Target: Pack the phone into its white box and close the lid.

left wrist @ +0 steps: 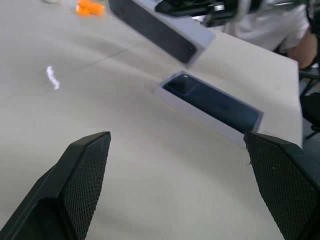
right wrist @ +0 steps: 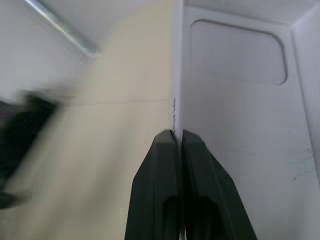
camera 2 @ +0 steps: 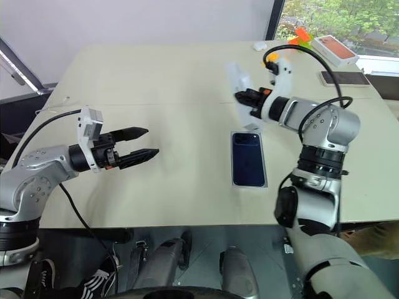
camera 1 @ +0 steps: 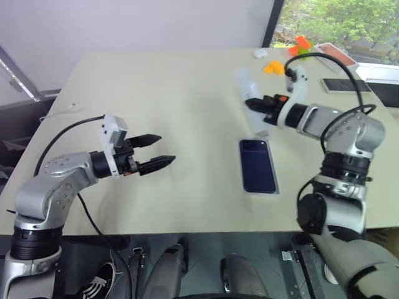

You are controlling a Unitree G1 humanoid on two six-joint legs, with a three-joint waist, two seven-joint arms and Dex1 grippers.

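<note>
Left eye view: right fingers point(camera 1: 254, 103) pinch lid point(camera 1: 249, 93) at upper center, above phone point(camera 1: 257, 165) lying in white box point(camera 1: 275, 188), ready for closing; left fingers point(camera 1: 159, 151) wide open, empty.

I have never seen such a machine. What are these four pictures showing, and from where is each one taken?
It is a humanoid robot with two arms, each ending in a two-fingered gripper. Two pictures come from cameras in its head, looking down at a beige table. The other two come from cameras on its wrists. The left gripper is open and holds nothing. The right gripper is shut on the lid, a thin white cover, lifted above the table. Below it lies the phone, dark blue, already in the white box. An orange-topped box sits at the far edge.
</note>
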